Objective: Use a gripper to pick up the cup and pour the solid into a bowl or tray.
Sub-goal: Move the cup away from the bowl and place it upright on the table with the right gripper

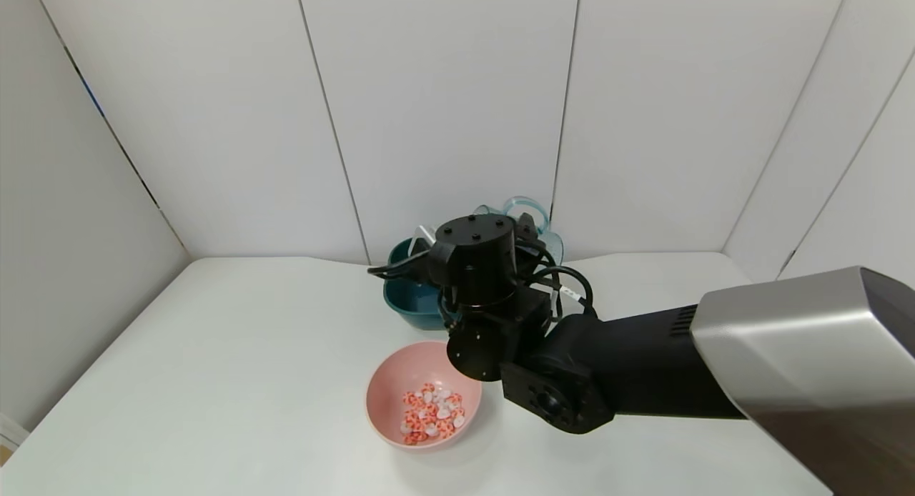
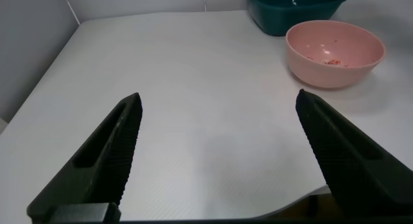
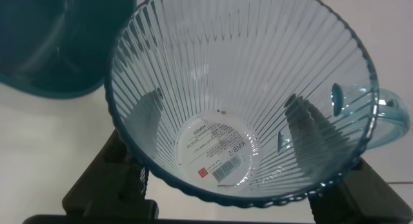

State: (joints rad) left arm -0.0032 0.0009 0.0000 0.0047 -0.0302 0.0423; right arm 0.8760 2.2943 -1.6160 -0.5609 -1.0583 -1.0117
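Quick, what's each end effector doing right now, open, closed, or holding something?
Left end effector: open, empty, above the table.
Right end effector: closed on the empty cup.

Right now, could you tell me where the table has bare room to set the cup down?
Bare table runs from the pink bowl to the robot's-left wall, and along the near edge. It's crowded at the back middle: teal tub, right gripper holding the emptied cup, bowl below.
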